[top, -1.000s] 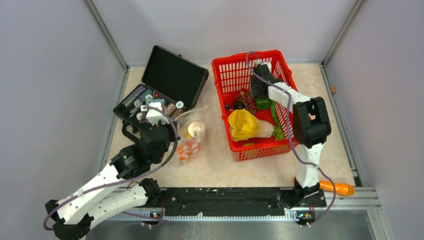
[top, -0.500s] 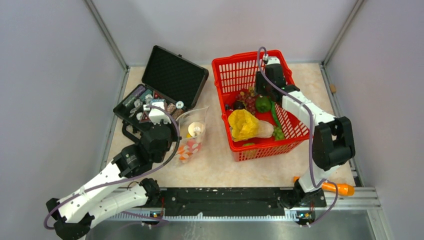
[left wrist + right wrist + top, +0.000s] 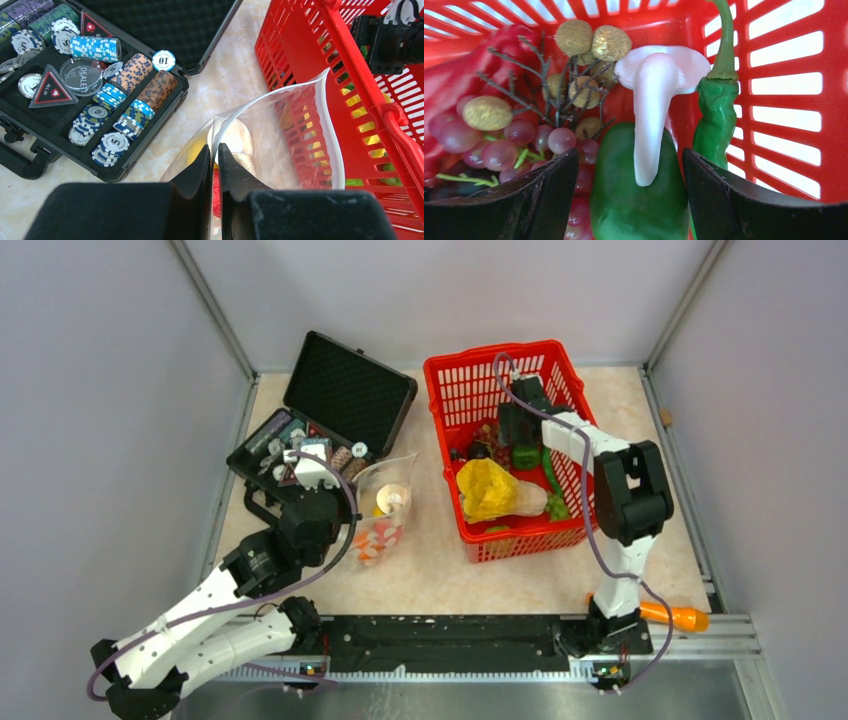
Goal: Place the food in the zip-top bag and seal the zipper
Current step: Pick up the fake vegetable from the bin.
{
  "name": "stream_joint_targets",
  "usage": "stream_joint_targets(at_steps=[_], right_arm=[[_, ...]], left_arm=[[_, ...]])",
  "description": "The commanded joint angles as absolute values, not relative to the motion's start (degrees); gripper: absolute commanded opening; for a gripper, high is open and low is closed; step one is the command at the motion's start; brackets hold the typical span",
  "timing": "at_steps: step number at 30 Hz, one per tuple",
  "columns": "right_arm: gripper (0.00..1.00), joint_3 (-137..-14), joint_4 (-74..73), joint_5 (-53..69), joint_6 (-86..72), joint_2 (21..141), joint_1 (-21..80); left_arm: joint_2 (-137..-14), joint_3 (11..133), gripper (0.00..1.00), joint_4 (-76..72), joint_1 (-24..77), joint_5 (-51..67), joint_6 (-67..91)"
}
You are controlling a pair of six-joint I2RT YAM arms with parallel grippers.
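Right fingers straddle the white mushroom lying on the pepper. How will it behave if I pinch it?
Probably slippery: the mushroom looks smooth and glossy. Its stem rests on the rounded pepper, so it may pivot or slide when squeezed. Likely light moulded plastic.

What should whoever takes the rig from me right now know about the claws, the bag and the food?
Left claw: shut on the rim of the zip-top bag, holding its mouth open beside the red basket.
Right claw: open, in the basket, straddling the green pepper and white mushroom; nothing gripped.
Done: a few food pieces lie in the bag.
Left: move the pepper, mushroom, grapes and the rest across, then press the zipper shut.
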State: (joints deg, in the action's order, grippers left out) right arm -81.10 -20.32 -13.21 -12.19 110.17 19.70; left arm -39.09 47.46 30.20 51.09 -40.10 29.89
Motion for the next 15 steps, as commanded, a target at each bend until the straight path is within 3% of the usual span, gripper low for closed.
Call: stream_joint_targets(at_steps=[1, 10, 15], right_arm=[[0.73, -85.1, -24.3, -16.0, -11.7, 112.2, 19.8], [0.78, -85.5, -28.6, -17.6, -9.9, 112.5, 19.8], [0.83, -83.4, -28.2, -17.5, -9.3, 106.8, 20.1]], left_arm=[[-38.3, 47.6, 0.11, 29.3, 50.9, -40.7, 30.1], [-39.0, 47.6, 0.11, 28.7, 50.9, -40.3, 29.8], [-39.2, 47.5, 0.11, 28.5, 50.9, -40.1, 29.8]])
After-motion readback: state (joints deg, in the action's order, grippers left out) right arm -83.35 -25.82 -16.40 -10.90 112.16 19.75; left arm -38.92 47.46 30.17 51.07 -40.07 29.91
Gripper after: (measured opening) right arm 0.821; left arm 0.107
